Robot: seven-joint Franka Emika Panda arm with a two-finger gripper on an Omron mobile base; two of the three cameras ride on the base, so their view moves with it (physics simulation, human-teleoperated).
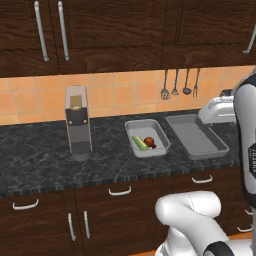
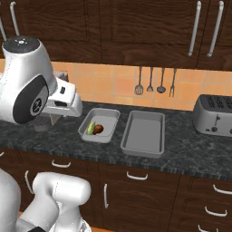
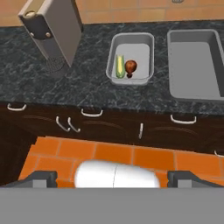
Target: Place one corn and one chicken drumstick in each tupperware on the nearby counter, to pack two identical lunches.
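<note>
The robot's gripper (image 3: 112,177) hangs back from the counter (image 3: 87,87) over the orange floor, its two dark fingertips (image 3: 41,178) spread wide and holding nothing, the camera on the hand looking down across the cabinet fronts. Well ahead of the fingers, the shorter tupperware (image 3: 146,41) holds a pale yellow corn (image 3: 119,66) with green husk lying just beside a glossy brown chicken drumstick (image 3: 130,66) (the two nearly touching). Ahead and to the right of the fingers sits the longer tupperware (image 3: 192,65), with a coffee machine (image 3: 52,30) ahead to their left.
</note>
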